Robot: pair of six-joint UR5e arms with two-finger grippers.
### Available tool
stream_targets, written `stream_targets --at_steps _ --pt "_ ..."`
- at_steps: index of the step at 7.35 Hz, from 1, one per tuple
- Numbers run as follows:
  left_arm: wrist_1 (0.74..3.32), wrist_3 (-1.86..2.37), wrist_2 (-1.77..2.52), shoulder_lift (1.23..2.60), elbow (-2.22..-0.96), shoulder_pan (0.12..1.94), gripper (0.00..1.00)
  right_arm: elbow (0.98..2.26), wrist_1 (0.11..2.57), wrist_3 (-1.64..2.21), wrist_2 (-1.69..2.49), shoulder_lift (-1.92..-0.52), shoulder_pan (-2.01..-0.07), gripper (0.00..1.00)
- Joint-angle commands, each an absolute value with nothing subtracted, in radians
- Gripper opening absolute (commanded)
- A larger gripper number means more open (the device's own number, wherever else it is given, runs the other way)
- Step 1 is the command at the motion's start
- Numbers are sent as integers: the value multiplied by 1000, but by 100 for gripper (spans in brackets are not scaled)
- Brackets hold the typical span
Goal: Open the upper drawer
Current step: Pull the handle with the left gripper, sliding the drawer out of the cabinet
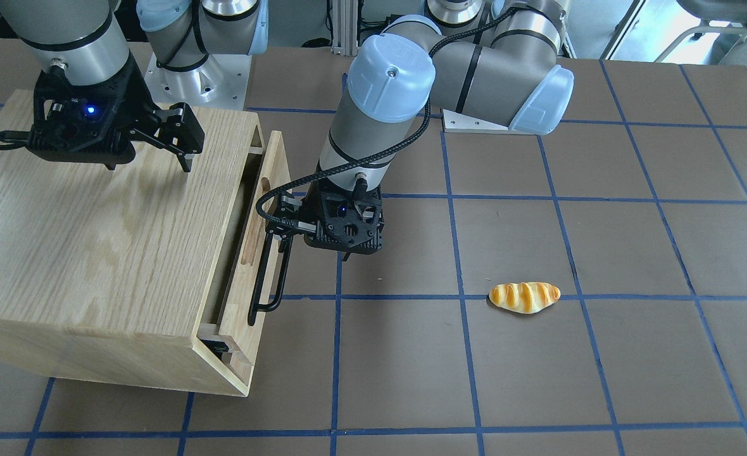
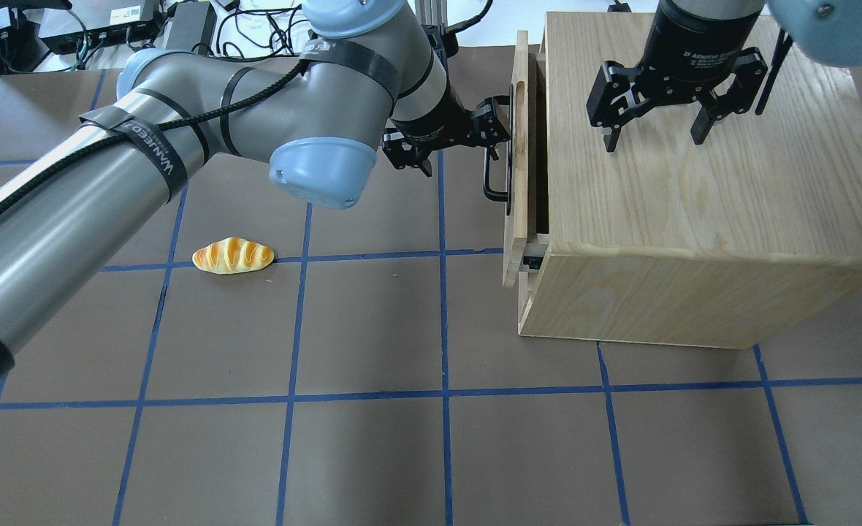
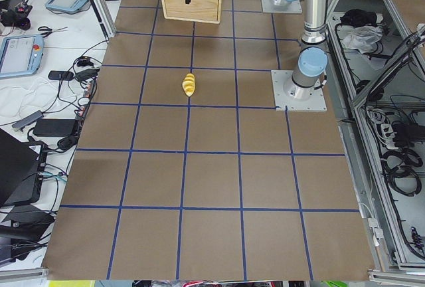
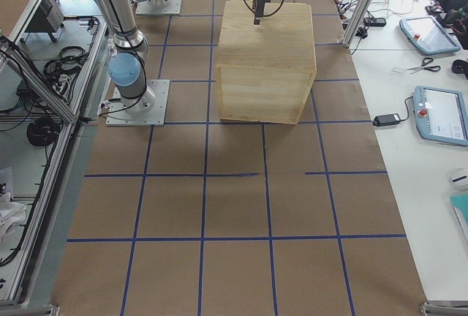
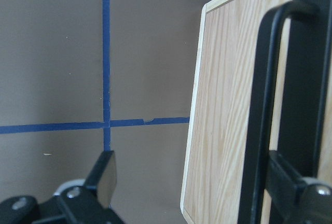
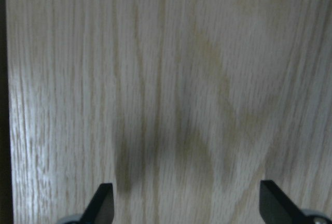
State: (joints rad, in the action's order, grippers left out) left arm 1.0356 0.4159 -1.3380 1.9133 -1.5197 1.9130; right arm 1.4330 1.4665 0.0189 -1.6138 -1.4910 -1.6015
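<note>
The upper drawer [image 1: 275,164] is a light-wood panel with an oblong slot and a long black bar handle [image 1: 263,285]. It stands pulled out a small gap from the oak cabinet [image 1: 95,240]. My left gripper [image 1: 282,231] is open at the handle's upper part. In the left wrist view the handle [image 5: 262,120] runs between the two spread fingers [image 5: 104,175], with the drawer front [image 5: 218,105] behind. In the overhead view my left gripper [image 2: 497,135] is at the drawer front [image 2: 520,73]. My right gripper [image 2: 654,139] is open and empty just above the cabinet top [image 2: 694,204].
A toy bread roll [image 2: 232,256] lies on the brown table, well right of the cabinet in the front view [image 1: 524,297]. Blue tape lines grid the table. The left arm's elbow [image 2: 314,168] hangs over the table near the drawer.
</note>
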Motion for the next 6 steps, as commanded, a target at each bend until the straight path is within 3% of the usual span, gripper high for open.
stream_targets --at_steps 1,6 --pt "1035 416 -1338 1911 -1519 1904 100 1433 1466 20 -1614 -1491 -1600 100" --pt "1035 408 -1354 1916 -1519 1901 100 1433 1466 18 -1614 -1491 -1601 100"
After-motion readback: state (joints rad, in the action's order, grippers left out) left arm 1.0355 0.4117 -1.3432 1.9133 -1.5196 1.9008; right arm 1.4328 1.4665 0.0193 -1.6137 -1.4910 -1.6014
